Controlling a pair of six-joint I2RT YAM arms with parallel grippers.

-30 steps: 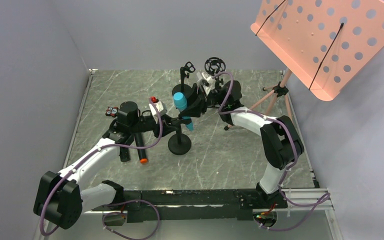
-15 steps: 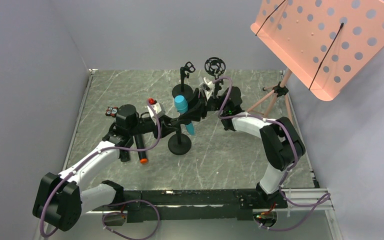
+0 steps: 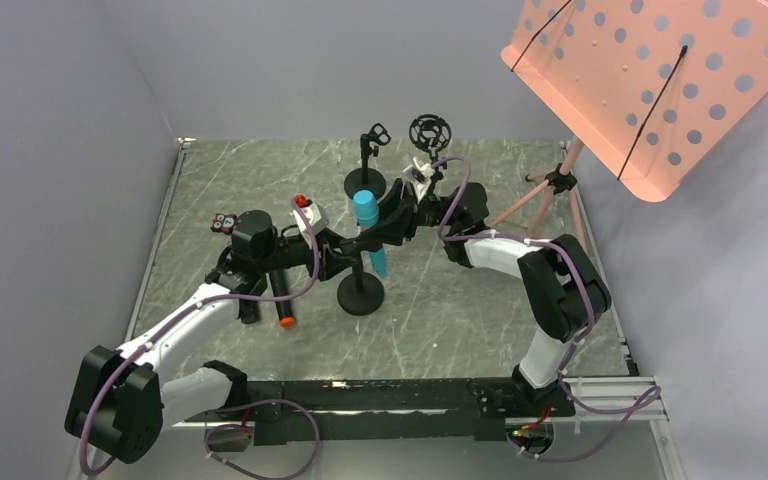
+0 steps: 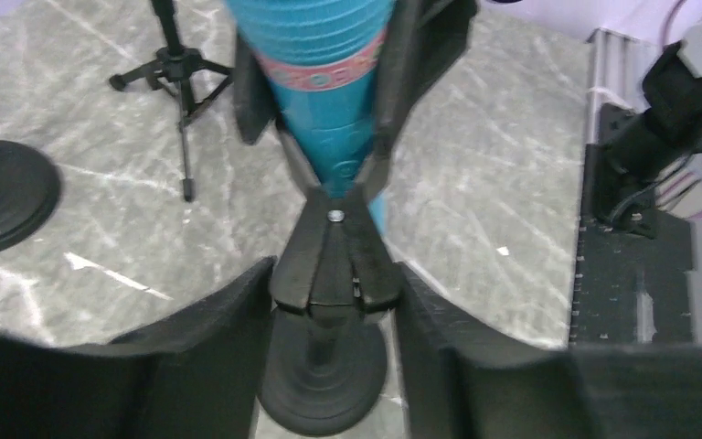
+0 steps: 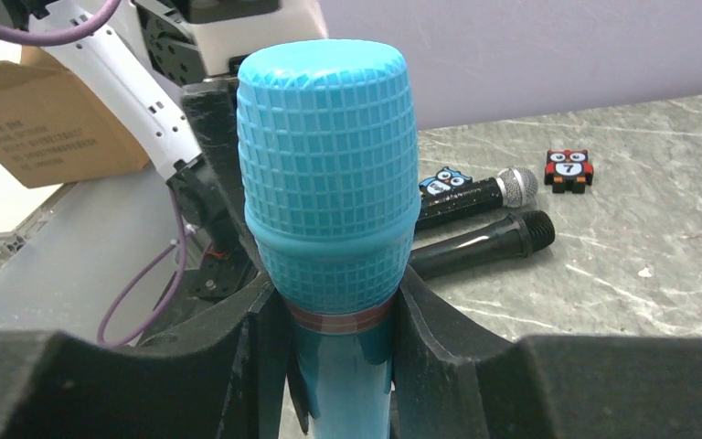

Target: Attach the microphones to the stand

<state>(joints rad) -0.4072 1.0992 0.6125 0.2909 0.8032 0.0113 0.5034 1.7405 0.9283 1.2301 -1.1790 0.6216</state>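
At stand clip (image 4: 334, 265): turquoise mic (image 5: 329, 201) clamped in right end effector (image 5: 334, 315) | left end effector (image 4: 334, 279): cannot tell

A robotics lab cell: plain lilac walls (image 3: 60, 120) around a marble-patterned table (image 3: 460, 320); two robot arms (image 3: 520, 255) bolted on.

The turquoise microphone (image 5: 329, 183) has a fine grid pattern on its head and a reddish band under it. The clip (image 4: 334, 261) is black. One black microphone (image 5: 484, 190) has a silver mesh head, and the other microphone (image 3: 282, 300) has an orange end. The table (image 3: 480, 300) is grey marble with white veins. The music stand (image 3: 650, 80) is salmon pink with round holes.
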